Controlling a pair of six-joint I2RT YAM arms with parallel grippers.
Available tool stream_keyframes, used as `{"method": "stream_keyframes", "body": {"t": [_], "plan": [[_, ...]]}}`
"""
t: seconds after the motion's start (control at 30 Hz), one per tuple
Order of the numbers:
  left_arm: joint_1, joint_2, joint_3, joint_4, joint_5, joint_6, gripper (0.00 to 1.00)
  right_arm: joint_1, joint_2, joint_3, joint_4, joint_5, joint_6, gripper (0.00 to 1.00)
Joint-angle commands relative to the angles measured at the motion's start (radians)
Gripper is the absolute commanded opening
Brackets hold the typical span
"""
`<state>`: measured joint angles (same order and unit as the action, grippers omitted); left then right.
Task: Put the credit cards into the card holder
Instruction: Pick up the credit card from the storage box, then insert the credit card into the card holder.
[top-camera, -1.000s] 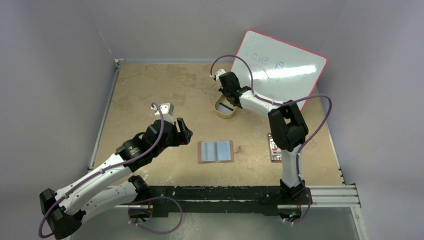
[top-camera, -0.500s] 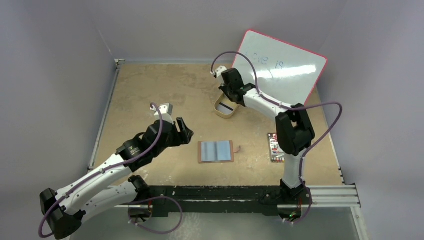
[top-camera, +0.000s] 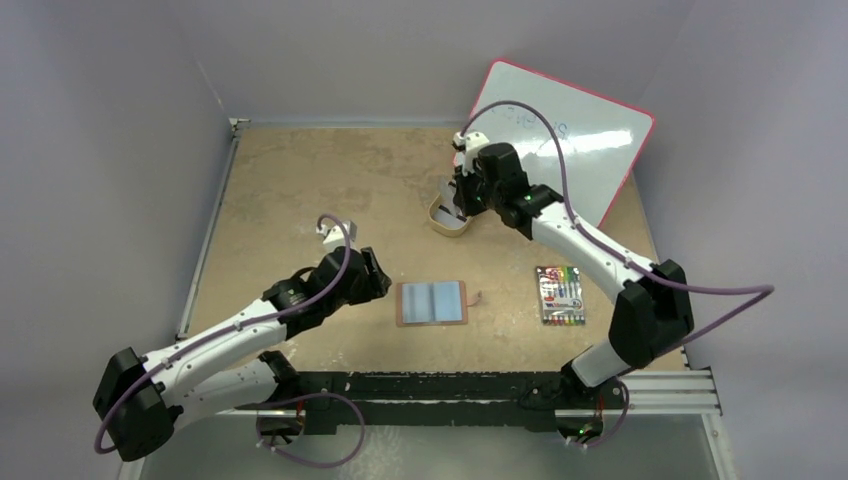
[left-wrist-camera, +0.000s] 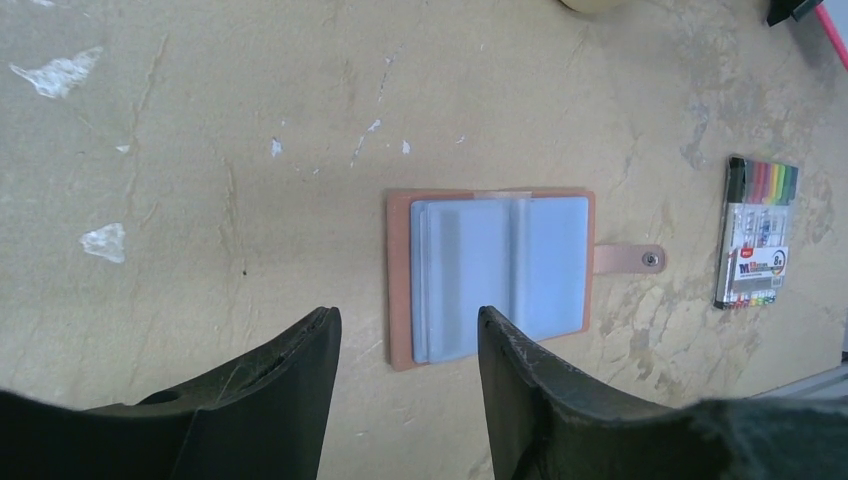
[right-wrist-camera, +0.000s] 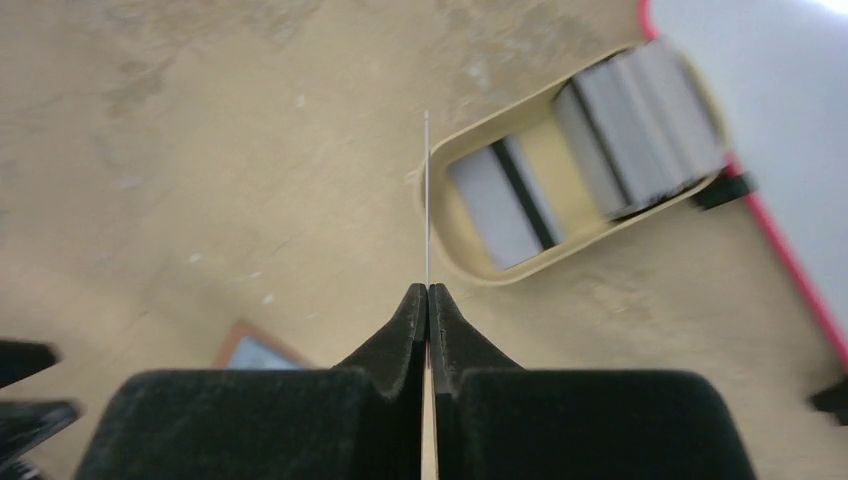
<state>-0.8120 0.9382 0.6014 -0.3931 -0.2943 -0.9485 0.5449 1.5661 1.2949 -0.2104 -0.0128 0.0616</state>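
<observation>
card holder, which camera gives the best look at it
The left wrist view: the card holder lies open in mid-frame, its blue sleeves and snap tab clear. The top external view shows it whole but small. The right wrist view catches only one blurred corner at its lower left.

tray (top-camera: 438, 225): tan oval, beside whiteboard (top-camera: 600, 140) | marker pack (top-camera: 561, 295): flat on table (top-camera: 330, 180) | whiteboard: red-framed, tilted

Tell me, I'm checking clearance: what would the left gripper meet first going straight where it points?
Probably the open card holder, straight ahead of the left gripper; depth is unclear, so it might touch the table first.
</observation>
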Motion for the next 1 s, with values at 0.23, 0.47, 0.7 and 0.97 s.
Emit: {"method": "stream_keyframes", "body": {"t": [0.23, 0.47, 0.7, 0.97], "plan": [[0.000, 0.114, -0.074, 0.238, 0.080, -0.095, 0.49, 0.046, -0.297, -0.442, 0.309, -0.243, 0.595, 0.00], [0.001, 0.183, -0.107, 0.301, 0.088, -0.105, 0.43, 0.082, -0.374, -0.643, 0.407, -0.270, 0.772, 0.00], [-0.001, 0.235, -0.135, 0.363, 0.129, -0.108, 0.32, 0.127, -0.357, -0.768, 0.512, -0.291, 0.877, 0.00], [0.000, 0.277, -0.157, 0.397, 0.158, -0.117, 0.24, 0.144, -0.339, -0.818, 0.508, -0.239, 0.887, 0.00]]}}
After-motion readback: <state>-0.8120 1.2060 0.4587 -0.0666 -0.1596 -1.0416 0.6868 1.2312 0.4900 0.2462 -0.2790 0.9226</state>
